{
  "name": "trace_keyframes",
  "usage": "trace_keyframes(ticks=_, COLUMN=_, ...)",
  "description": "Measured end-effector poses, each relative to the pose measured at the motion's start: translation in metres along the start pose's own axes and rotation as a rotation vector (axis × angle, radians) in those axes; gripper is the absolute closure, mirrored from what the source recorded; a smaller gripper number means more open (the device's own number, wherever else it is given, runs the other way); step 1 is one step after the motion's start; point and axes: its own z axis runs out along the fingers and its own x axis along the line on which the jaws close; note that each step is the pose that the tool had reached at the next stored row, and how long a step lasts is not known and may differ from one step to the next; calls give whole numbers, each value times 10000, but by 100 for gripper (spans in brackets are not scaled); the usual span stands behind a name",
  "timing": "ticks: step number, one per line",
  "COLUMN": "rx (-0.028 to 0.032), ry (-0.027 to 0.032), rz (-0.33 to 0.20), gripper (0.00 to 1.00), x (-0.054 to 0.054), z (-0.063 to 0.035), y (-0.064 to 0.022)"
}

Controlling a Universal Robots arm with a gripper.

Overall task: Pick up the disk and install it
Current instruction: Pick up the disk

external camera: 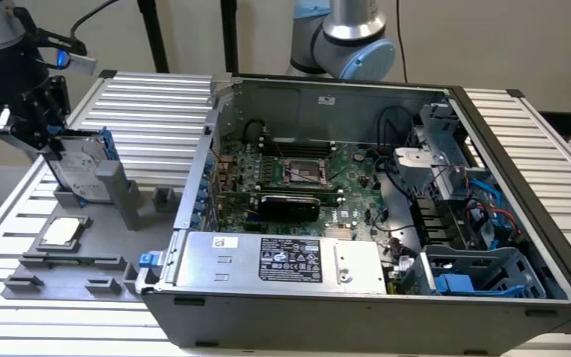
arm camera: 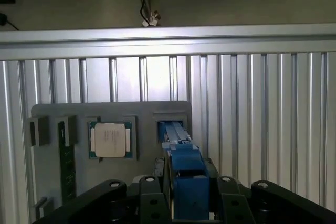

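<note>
One disk (external camera: 77, 168) upright, long axis vertical, hand (arm camera: 187, 202) clamping top.

A: Where is there room around the tool (external camera: 47, 137)?
B: Above the disk (external camera: 72, 171) it grips there is open air. The holder (external camera: 117, 195) hems the disk in low down. The ribbed worktop (external camera: 157, 97) between holder and case (external camera: 365, 320) lies bare.
A: And inside the case?
B: Crowded. The power supply (external camera: 276, 260) fills the near edge, cables (external camera: 484, 201) cross the exterior view's right, and a second arm (external camera: 350, 37) stands behind the back wall. The bay (external camera: 479, 271) is open on top.
</note>
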Motion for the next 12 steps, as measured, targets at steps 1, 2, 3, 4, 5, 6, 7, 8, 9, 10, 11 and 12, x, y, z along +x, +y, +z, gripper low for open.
trace_keyframes(ticks=1, rx=0, ry=0, rz=0, gripper=0, x=0, z=0, y=0)
trace_keyframes(ticks=2, rx=0, ry=0, rz=0, gripper=0, x=0, z=0, y=0)
trace_keyframes(ticks=3, rx=0, ry=0, rz=0, gripper=0, x=0, z=0, y=0)
trace_keyframes(ticks=4, rx=-2, ry=2, rz=0, gripper=100, x=0, z=-1, y=0)
trace_keyframes(ticks=5, rx=-2, ry=1, rz=0, gripper=100, x=0, z=-1, y=0)
trace_keyframes(ticks=6, rx=-2, ry=1, rz=0, gripper=100, x=0, z=-1, y=0)
trace_keyframes(ticks=7, rx=-2, ry=1, rz=0, gripper=100, x=0, z=-1, y=0)
trace_keyframes(ticks=8, rx=-2, ry=1, rz=0, gripper=100, x=0, z=-1, y=0)
trace_keyframes(ticks=9, rx=-2, ry=1, rz=0, gripper=100, x=0, z=-1, y=0)
trace_keyframes(ticks=10, rx=-2, ry=0, rz=0, gripper=100, x=2, z=-1, y=0)
trace_keyframes(ticks=11, rx=-3, ry=0, rz=0, gripper=100, x=6, z=-1, y=0)
trace_keyframes(ticks=12, rx=-2, ry=0, rz=-1, gripper=100, x=10, z=-1, y=0)
